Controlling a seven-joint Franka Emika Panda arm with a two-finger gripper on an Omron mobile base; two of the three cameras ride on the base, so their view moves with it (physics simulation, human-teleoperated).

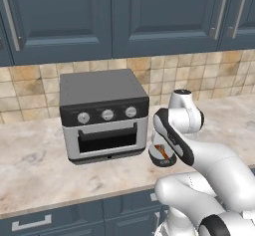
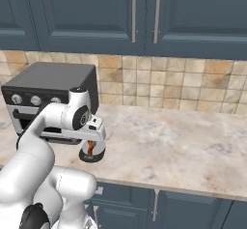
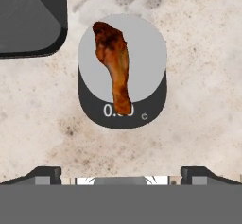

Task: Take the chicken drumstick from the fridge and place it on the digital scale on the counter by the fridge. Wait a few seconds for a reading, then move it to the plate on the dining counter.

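A: The chicken drumstick (image 3: 115, 62) is lying on the digital scale (image 3: 151, 57), in the upper middle of the hand view. Its meaty end sits on the pale weighing plate and its thin bone end reaches down over the dark display strip, covering part of the digits.

B: So we have it where the reading needs it, on the counter (image 3: 198, 124) beside the toaster oven (image 1: 103, 114), whose dark corner fills the upper left of the hand view.

A: Yes. Our gripper (image 3: 121, 173) hangs above the scale, looking down on it. The fingertips (image 3: 45, 173) show wide apart at the bottom corners, so the jaws are spread and pinch nothing.

B: From the left base view the drumstick peeks out at centre right, under our wrist, with the scale's dark edge beneath it.

A: We judge that this is the waiting step: the meat rests free so the scale bears its whole weight. Hovering straight above makes the regrasp simple.

B: The risk we see is the slim bone end; a grip across the thicker part should hold better for the trip to the plate.
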